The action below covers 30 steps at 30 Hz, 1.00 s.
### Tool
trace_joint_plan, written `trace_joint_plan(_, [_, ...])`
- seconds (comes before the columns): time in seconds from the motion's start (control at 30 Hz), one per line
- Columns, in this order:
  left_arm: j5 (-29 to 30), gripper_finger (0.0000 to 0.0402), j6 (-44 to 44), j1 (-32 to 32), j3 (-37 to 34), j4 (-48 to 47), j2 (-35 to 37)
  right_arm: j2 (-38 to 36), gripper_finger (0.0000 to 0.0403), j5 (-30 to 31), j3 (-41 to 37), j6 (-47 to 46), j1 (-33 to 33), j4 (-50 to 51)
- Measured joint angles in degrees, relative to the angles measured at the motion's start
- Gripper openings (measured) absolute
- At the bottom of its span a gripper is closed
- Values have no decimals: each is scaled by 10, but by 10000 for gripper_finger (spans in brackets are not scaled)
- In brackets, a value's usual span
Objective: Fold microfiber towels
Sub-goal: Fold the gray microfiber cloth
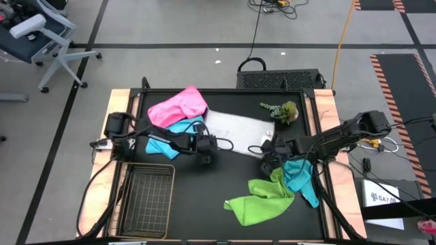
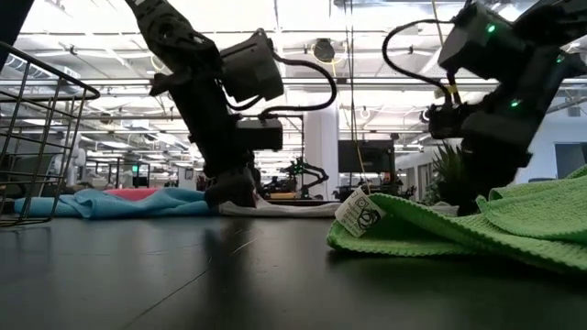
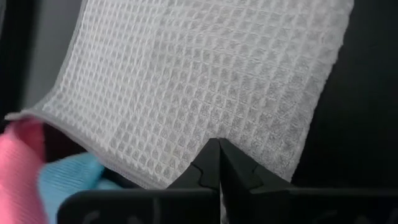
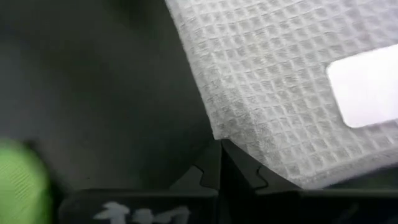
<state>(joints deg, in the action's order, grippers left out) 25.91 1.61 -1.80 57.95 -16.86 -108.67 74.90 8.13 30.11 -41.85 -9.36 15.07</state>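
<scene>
While both arms reach low over the middle of the black table (image 1: 204, 197), each gripper is clenched on a near corner of the pale grey-white towel (image 1: 235, 126): the left gripper (image 1: 206, 155) and the right gripper (image 1: 267, 162). This looks like the start of a fold; next, both corners likely need dragging together toward the near side. Pink towel (image 1: 178, 105) and light blue towel (image 1: 170, 136) touch its left side; lime green towel (image 1: 259, 202) and teal towel (image 1: 298, 178) crowd the right. Open room lies nearer, beside the wire basket (image 1: 145, 194).

Lime green towel (image 2: 477, 229) tag (image 2: 359, 213): round logo only, no readable text.
</scene>
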Motion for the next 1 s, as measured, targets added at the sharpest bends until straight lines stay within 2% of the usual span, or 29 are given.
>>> trace_joint_plan(0.1, [-6,5,37,-26,0,-15,1,-10,0,-24,0,0,-19,2])
trace_joint_plan(0.23, [-10,2,74,-54,0,-37,6,-26,0,-23,0,4,-34,19])
trace_joint_plan(0.53, [-16,3,149,-104,-1,-62,16,-51,0,18,0,7,-35,73])
trace_joint_plan(0.87, [-10,3,187,-119,10,-65,24,-67,0,33,0,26,-35,38])
trace_joint_plan(1.0, [21,11,196,-119,23,-61,26,-67,0,41,0,71,-32,-14])
